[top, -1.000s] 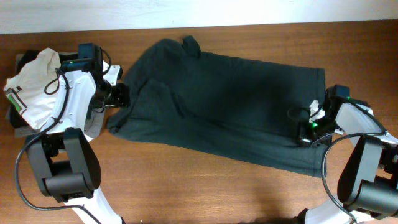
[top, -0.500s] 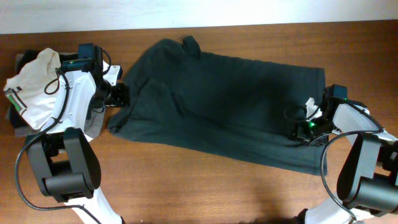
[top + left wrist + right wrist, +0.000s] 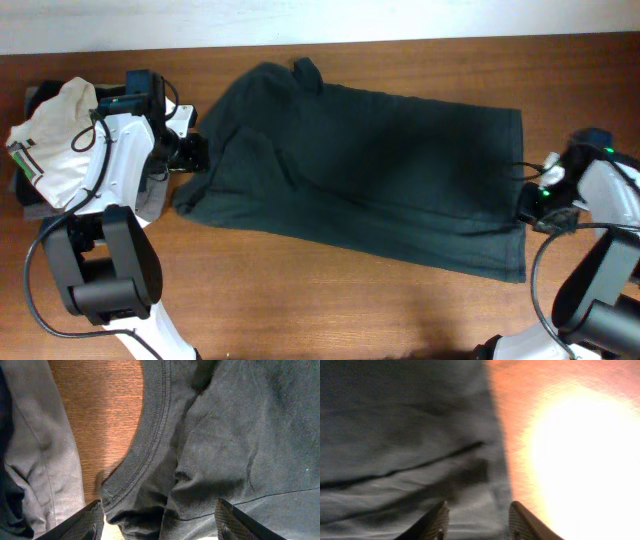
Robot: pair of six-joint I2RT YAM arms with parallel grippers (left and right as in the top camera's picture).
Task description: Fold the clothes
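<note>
Left gripper [image 3: 160, 527] hangs with fingers spread wide and empty over the ribbed hem of the dark garment [image 3: 370, 170], near the table's [image 3: 300, 310] left edge. The right gripper [image 3: 477, 525] is likewise parted and empty above the garment's right border. The garment lies spread across the table's middle. A white shirt [image 3: 50, 140] is heaped on grey pieces [image 3: 35, 460] at the left edge.
</note>
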